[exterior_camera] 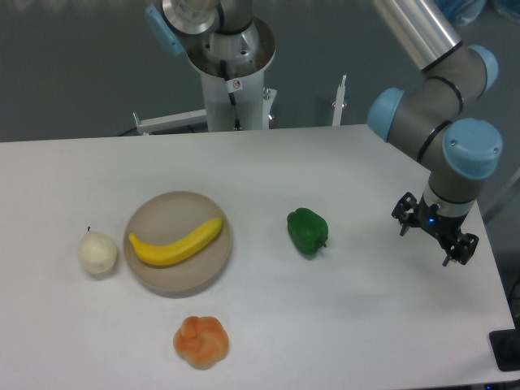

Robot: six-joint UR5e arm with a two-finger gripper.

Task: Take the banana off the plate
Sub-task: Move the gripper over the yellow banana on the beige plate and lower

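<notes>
Well apart: banana [176, 244], pincer [424, 237]

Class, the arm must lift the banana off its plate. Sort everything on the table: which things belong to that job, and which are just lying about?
Belongs to the job:
banana
plate
claw

Just lying about:
green pepper
pale round fruit
orange lobed fruit

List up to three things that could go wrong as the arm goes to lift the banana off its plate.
1. The end effector is far to the right; its path to the banana may clip the green pepper.
2. The banana lies flat in the shallow plate, so fingers could hit the dish or drag it.
3. The plate might nudge the pale fruit beside it.
</notes>
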